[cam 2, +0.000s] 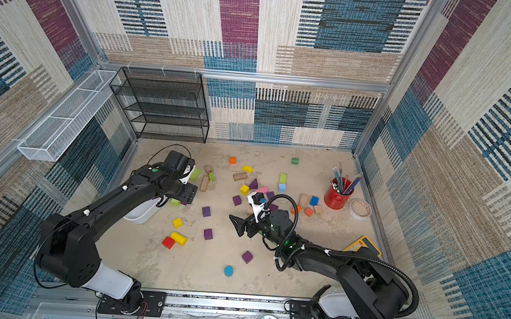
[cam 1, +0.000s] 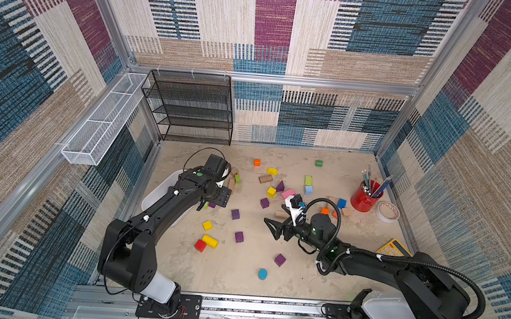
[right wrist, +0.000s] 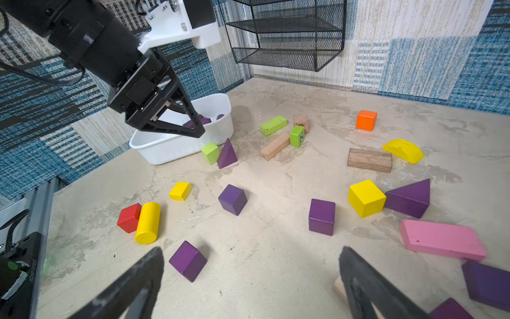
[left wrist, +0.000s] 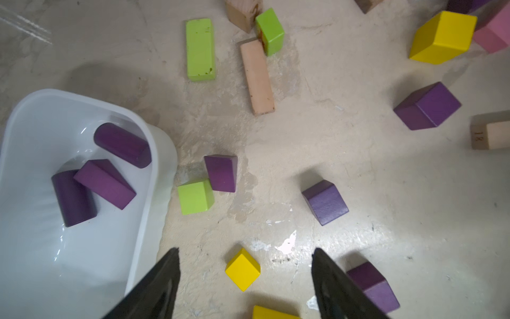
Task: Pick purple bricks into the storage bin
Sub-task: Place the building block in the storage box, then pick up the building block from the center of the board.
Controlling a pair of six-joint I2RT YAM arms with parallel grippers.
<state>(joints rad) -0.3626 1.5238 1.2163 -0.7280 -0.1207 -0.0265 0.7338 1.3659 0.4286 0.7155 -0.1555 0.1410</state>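
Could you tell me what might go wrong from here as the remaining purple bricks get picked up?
1. The wedge touches a green cube right beside the bin. A grab there might drag the cube along or bump the bin.
2. The left gripper and right gripper, both open, face the same purple cubes mid-table, so the arms could clash if both reach in.

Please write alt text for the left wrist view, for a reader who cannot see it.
The open, empty left gripper hangs over a table near a white bin that holds three purple bricks. More purple bricks lie loose on the table among green, yellow, pink and plain wooden blocks.
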